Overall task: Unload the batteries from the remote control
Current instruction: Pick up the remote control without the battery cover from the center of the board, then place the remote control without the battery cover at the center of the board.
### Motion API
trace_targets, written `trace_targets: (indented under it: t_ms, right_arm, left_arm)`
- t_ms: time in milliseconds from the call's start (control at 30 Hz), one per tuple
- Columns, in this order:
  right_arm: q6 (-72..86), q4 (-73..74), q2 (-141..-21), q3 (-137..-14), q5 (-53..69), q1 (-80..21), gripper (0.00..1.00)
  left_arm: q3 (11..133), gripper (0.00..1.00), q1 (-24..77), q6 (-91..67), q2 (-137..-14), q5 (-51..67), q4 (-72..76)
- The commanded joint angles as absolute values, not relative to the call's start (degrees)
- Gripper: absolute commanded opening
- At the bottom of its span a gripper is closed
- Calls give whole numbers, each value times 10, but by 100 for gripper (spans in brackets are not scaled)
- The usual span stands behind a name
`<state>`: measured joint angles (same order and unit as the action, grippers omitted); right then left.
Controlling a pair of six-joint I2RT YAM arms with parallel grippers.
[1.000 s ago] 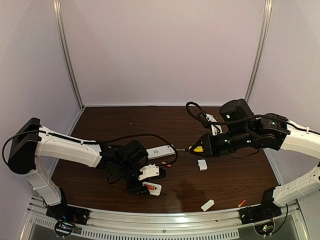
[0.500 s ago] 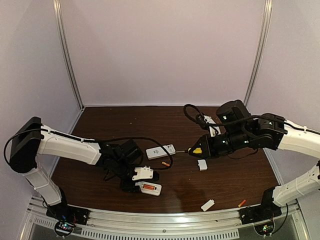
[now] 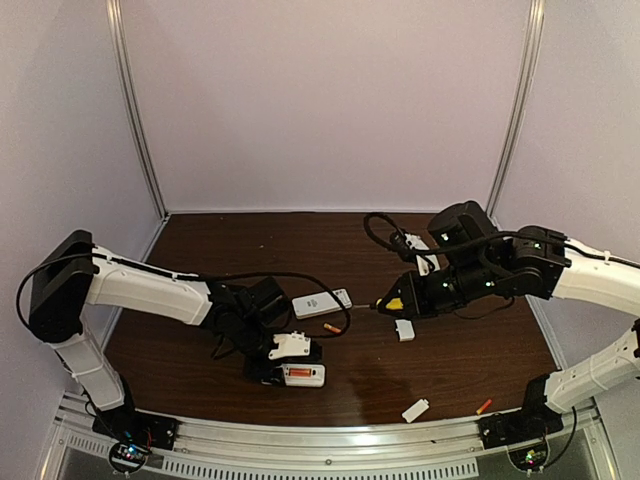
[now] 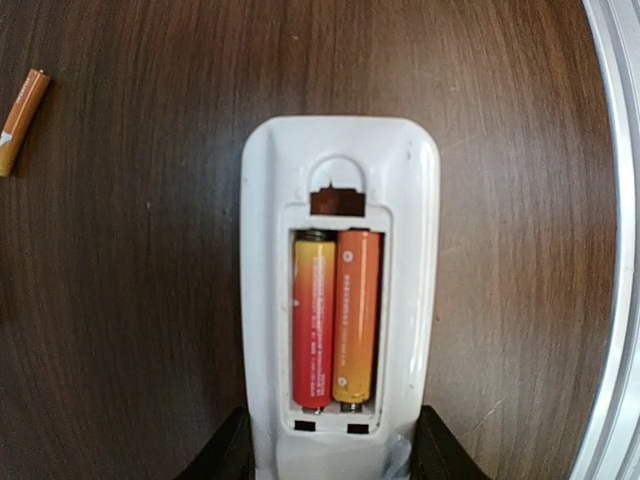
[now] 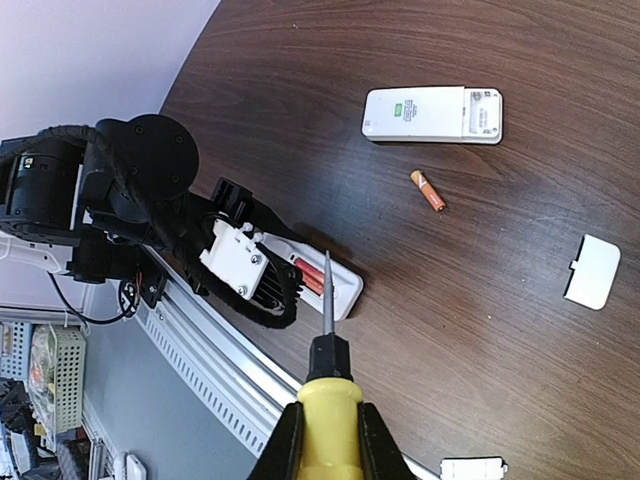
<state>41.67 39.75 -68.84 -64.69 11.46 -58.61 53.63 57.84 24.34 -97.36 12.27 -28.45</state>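
Two batteries (image 4: pixel 335 318) sit side by side in the open compartment of the remote control (image 4: pixel 340 160), which lies on the bench (image 4: pixel 120 300) with the left hand (image 4: pixel 335 455) closed against both its sides. A loose battery (image 4: pixel 20 120) lies nearby. The right hand (image 5: pixel 328 445) clamps a yellow-handled screwdriver (image 5: pixel 328 392).

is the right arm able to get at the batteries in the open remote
Probably yes: the two orange-red cylindrical batteries lie uncovered, facing up in the white plastic remote, and the yellow-handled screwdriver in the right claw points their way. The left claw straddling the remote may crowd it.
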Motion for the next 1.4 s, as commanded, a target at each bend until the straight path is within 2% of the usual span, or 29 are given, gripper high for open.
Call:
trace_targets:
  t_ms: [0, 433, 667, 867, 1233, 1367]
  right_arm:
    - [398, 423, -684, -671, 89, -579, 0]
    - [378, 462, -656, -666, 78, -558, 0]
    - [377, 471, -647, -665, 77, -553, 0]
    - [384, 469, -635, -652, 78, -552, 0]
    - [386, 470, -632, -653, 78, -551, 0]
    - [385, 470, -634, -655, 78, -551, 0]
  left_arm:
    - [570, 20, 584, 178, -984, 164, -265]
    - [641, 21, 643, -31, -1024, 152, -213]
    - [676, 21, 670, -69, -1083, 137, -206]
    - [690, 27, 676, -86, -1104, 137, -205]
    - [685, 66, 677, -71, -1076, 104, -204]
    - [681, 96, 677, -58, -1047, 86, -203]
